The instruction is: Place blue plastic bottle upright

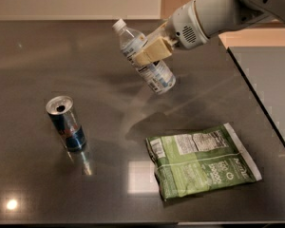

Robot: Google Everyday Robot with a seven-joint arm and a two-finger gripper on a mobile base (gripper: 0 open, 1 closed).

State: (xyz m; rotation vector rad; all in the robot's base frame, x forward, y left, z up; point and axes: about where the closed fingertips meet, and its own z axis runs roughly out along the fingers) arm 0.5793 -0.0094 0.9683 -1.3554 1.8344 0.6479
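Note:
The blue plastic bottle, clear with a white cap and a label with bluish print, hangs in the air above the dark table. It is tilted, cap up and to the left, base down and to the right. My gripper is shut on the bottle's middle, its tan fingers across the label. The white arm reaches in from the upper right.
A blue-and-silver drink can stands upright at the left. A green snack bag lies flat at the front right. The table's right edge runs diagonally, with a grey surface beyond it.

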